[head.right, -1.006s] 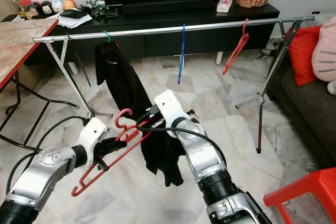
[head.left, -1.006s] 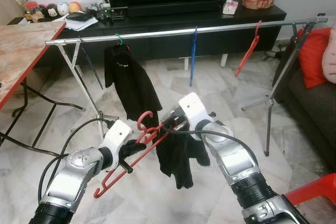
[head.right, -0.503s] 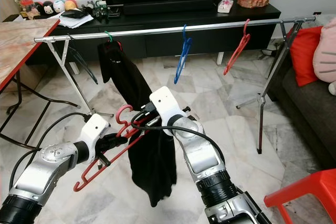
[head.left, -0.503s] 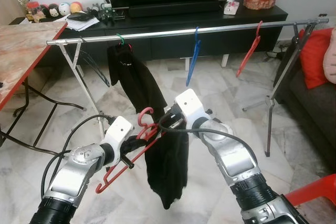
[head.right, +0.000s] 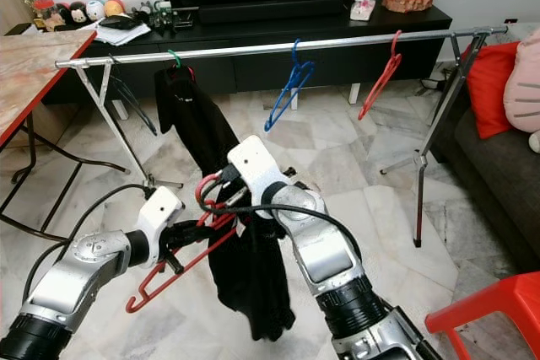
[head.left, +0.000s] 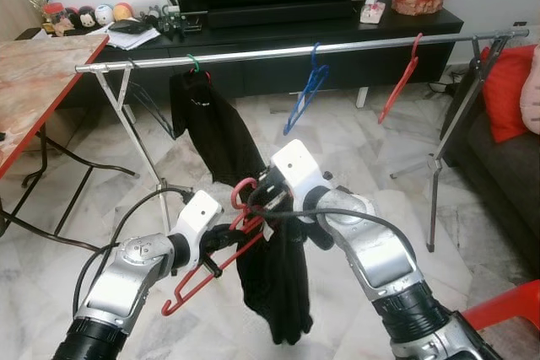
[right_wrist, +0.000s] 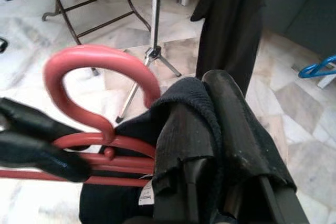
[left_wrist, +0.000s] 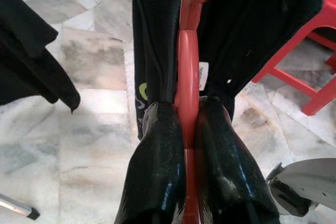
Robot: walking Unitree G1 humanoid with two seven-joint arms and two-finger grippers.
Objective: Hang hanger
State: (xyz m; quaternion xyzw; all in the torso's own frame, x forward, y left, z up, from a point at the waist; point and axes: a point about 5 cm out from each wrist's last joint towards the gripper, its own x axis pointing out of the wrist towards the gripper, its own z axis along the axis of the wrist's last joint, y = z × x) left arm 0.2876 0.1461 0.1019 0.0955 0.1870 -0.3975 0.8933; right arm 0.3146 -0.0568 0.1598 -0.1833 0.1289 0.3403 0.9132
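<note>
A red plastic hanger point(head.left: 221, 246) is held low in front of me, hook up. My left gripper point(left_wrist: 187, 124) is shut on its bar. My right gripper point(right_wrist: 207, 103) is shut on the collar of a black garment point(head.left: 274, 284), which hangs down beside the hanger's hook point(right_wrist: 100, 69). Behind stands a long metal clothes rail point(head.left: 354, 46). On it hang a black shirt on a green hanger point(head.left: 207, 120), a blue hanger point(head.left: 305, 90) and another red hanger point(head.left: 401, 82).
A folding table point(head.left: 34, 82) stands at my left. A dark TV cabinet point(head.left: 278, 40) runs behind the rail. A dark sofa with a red cushion point(head.left: 506, 90) is at the right, and a red stool point(head.left: 506, 314) at the lower right. Marble floor lies below.
The black garment has swung and now hangs straighter against the hanger. My right gripper moved slightly left toward the hook. The blue hanger on the rail has swung sideways.
</note>
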